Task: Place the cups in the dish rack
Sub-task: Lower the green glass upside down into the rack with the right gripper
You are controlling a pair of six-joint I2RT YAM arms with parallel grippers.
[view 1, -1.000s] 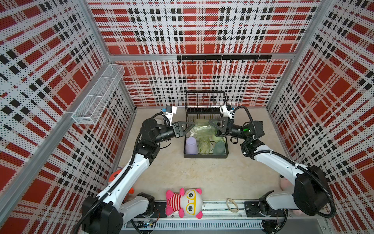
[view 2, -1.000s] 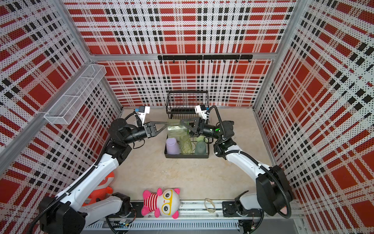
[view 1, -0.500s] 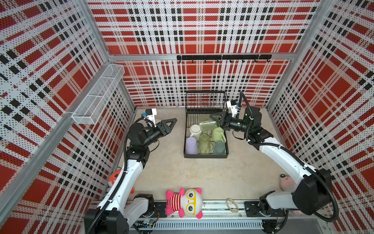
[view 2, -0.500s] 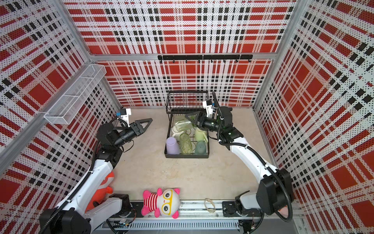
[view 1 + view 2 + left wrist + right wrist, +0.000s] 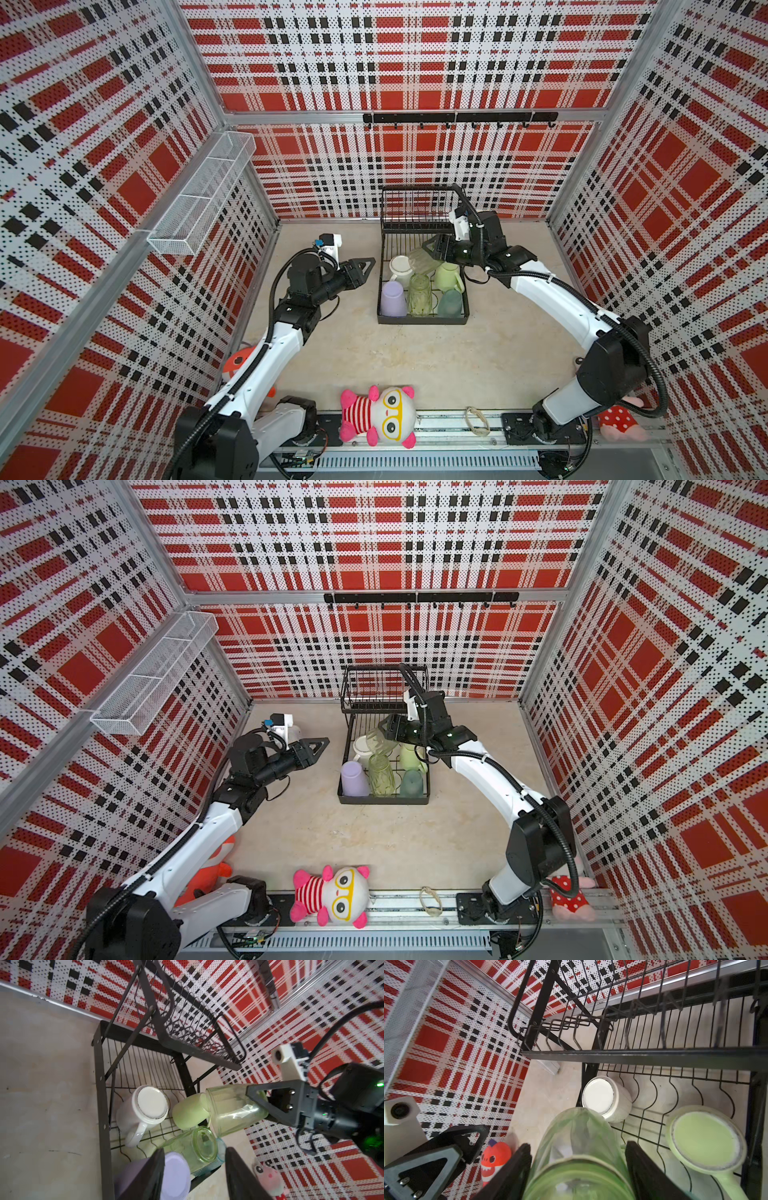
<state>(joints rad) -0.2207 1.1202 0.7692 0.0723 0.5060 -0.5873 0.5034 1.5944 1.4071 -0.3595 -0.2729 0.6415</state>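
Observation:
My right gripper (image 5: 429,251) (image 5: 578,1147) is shut on a clear green ribbed tumbler (image 5: 420,261) (image 5: 577,1132). It holds the tumbler tilted on its side above the lower tier of the black wire dish rack (image 5: 422,320). Several cups stand upside down on that tier: a white mug (image 5: 400,266), a pale green mug (image 5: 448,276), a lavender tumbler (image 5: 392,298), a second green tumbler (image 5: 419,296) and a teal cup (image 5: 450,302). My left gripper (image 5: 368,266) (image 5: 194,1152) is open and empty, just left of the rack.
The rack's raised upper basket (image 5: 415,210) hangs right behind the held tumbler. A white mesh shelf (image 5: 203,195) is on the left wall, a hook rail (image 5: 457,118) on the back wall. A pink plush (image 5: 378,415), an orange toy (image 5: 237,361) and a rubber ring (image 5: 476,419) lie near the front.
My left gripper has drawn back from the tumbler over the rack to the left and stands free. My right gripper keeps hold of the tumbler and has pulled slightly back and right.

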